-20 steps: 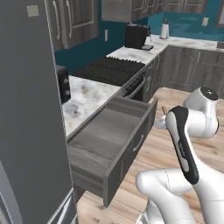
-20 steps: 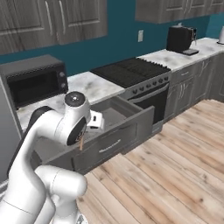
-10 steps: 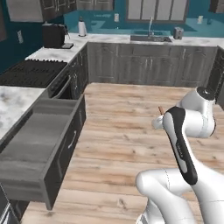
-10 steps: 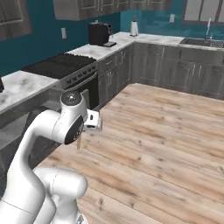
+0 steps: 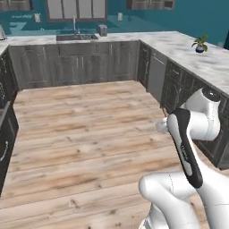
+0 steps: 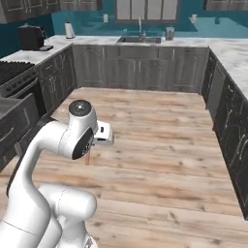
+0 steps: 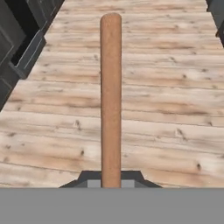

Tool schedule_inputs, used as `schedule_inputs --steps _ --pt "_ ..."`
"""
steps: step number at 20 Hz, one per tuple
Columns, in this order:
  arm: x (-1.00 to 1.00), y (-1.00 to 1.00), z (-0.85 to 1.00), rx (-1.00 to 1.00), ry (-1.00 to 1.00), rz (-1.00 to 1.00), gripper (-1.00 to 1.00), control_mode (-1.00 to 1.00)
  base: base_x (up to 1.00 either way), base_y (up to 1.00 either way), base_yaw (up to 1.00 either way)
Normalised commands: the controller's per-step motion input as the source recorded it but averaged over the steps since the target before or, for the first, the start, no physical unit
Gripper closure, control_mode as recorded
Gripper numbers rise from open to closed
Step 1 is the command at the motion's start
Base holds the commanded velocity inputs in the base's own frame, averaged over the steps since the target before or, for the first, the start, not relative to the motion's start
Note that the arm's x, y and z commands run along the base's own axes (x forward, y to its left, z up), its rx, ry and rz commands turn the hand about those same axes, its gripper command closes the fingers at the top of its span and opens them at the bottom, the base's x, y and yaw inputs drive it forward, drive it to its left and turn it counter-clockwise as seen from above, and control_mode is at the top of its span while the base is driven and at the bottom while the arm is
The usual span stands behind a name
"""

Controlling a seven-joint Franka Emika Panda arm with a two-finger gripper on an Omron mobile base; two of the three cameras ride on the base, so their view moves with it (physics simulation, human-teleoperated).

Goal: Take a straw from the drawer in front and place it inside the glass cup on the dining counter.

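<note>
I see the straw (image 7: 110, 100), a reddish-brown stick, clamped between my gripper (image 7: 110, 178)'s two dark fingertips, which are closed tight on its lower end. It points straight away from the hand over the pale wood plank floor (image 7: 166, 109). From the right base camera, only a short tip of the straw (image 6: 88, 158) shows below my arm's white wrist; the gripper's fingertips are hidden there. A dark grey cabinet (image 7: 22, 39) is cut off at the hand camera's upper left corner. I find no readable writing.
</note>
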Motion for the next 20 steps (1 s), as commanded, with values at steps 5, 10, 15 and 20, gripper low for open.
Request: schedule_inputs --steps 5,10,15,20 --pt "0.0 0.0 0.0 0.0 0.0 0.0 1.0 1.0 -0.66 -0.51 -0.59" --pt "0.0 0.0 0.0 0.0 0.0 0.0 1.0 1.0 -0.33 -0.78 -0.51" --pt "0.0 0.0 0.0 0.0 0.0 0.0 1.0 1.0 0.08 -1.0 -0.23" --pt "0.0 0.0 0.0 0.0 0.0 0.0 1.0 1.0 0.41 -1.0 -0.13"
